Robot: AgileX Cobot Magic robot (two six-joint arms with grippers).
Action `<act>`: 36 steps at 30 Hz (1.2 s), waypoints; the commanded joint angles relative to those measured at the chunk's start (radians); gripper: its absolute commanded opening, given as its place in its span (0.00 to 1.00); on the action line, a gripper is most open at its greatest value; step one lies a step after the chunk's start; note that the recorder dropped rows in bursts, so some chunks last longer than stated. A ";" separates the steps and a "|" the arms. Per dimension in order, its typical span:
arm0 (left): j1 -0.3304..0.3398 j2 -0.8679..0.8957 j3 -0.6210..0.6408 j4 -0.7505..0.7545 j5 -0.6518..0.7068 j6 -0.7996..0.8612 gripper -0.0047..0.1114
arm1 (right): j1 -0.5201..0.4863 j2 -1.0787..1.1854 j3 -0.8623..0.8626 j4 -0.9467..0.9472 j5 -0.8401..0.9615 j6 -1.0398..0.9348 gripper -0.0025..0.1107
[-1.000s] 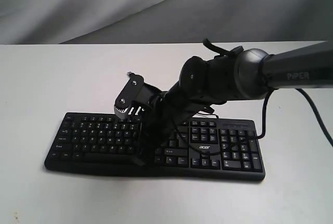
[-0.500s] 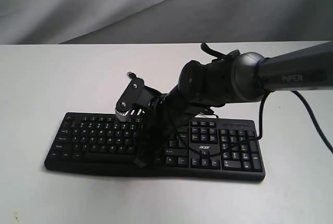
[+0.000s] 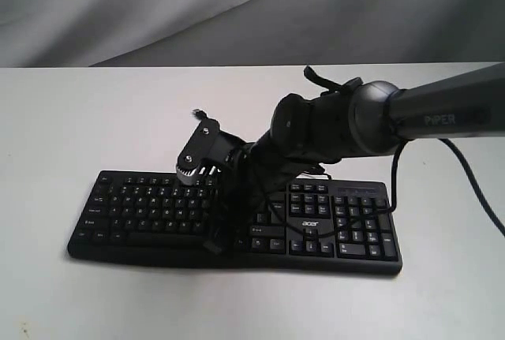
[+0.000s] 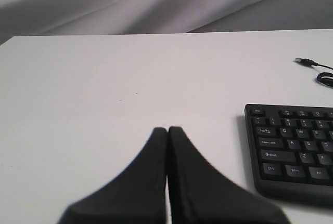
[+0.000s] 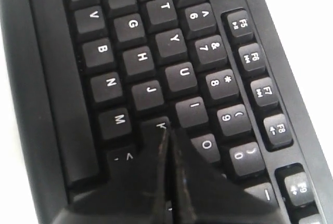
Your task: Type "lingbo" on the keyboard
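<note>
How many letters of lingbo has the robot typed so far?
Done: I cannot tell, because no screen shows typed letters. In hand: the right gripper, shut to a point, points at the K key on the keyboard, right beside the I key and O key. The left gripper is shut too, over the bare table off the keyboard's end. Left: unknown, possibly all six letters.

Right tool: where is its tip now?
Right wrist view: the right tool, shut, points at the K key, beside M and I; exterior view: middle of the keyboard.
</note>
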State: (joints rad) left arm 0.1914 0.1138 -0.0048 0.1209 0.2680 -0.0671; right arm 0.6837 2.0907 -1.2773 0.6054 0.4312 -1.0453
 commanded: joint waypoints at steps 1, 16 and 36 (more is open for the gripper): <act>0.002 0.005 0.005 -0.004 -0.006 -0.002 0.04 | -0.008 -0.018 -0.005 -0.015 -0.003 0.007 0.02; 0.002 0.005 0.005 -0.004 -0.006 -0.002 0.04 | -0.004 0.046 -0.130 0.018 0.046 0.002 0.02; 0.002 0.005 0.005 -0.004 -0.006 -0.002 0.04 | -0.006 0.080 -0.127 0.022 0.044 0.002 0.02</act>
State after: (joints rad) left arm 0.1914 0.1138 -0.0048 0.1209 0.2680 -0.0671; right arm 0.6837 2.1595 -1.4030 0.6223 0.4802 -1.0432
